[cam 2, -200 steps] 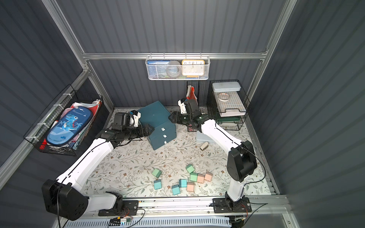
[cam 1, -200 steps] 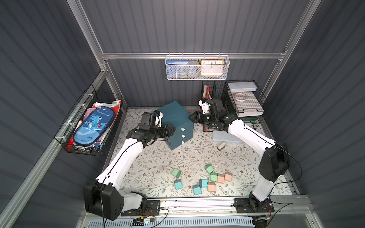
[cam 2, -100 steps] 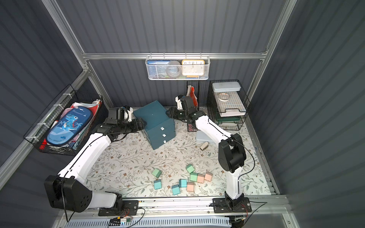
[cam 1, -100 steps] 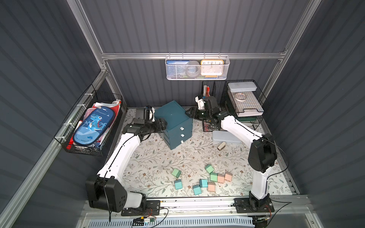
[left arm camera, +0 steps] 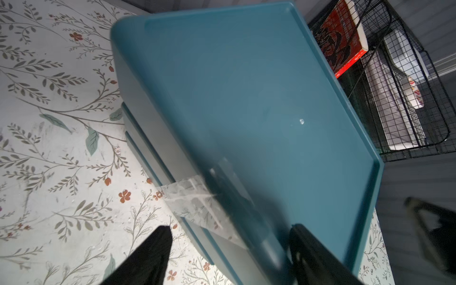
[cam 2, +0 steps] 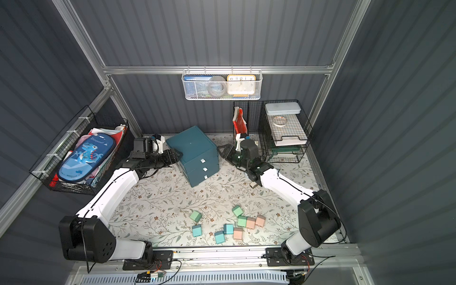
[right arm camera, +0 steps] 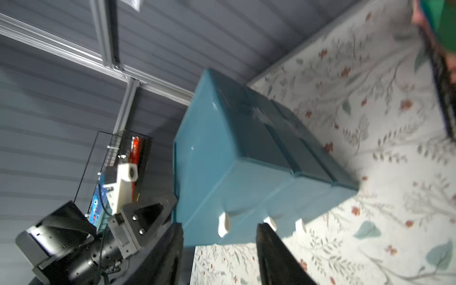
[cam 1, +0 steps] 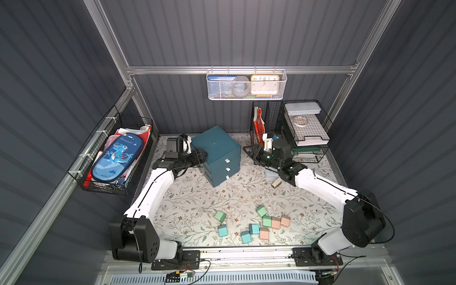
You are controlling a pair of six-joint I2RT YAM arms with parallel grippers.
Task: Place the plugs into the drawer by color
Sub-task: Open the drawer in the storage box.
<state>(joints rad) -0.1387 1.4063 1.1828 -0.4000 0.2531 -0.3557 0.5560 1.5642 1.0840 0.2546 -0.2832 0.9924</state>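
Left jaws are gaping astride the top edge of the drawer, right jaws hanging open just beside it, plugs lying loose at the front of the surface; a lopsided squeeze is risking tipping it.

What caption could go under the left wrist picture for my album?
The left gripper, fingers spread, straddles the top edge of the teal drawer on a flowery mat.

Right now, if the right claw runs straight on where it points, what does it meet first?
The drawer. The right claw, open and empty, aims at its front edge near the top tab; nothing shows between them, though depth is unclear.
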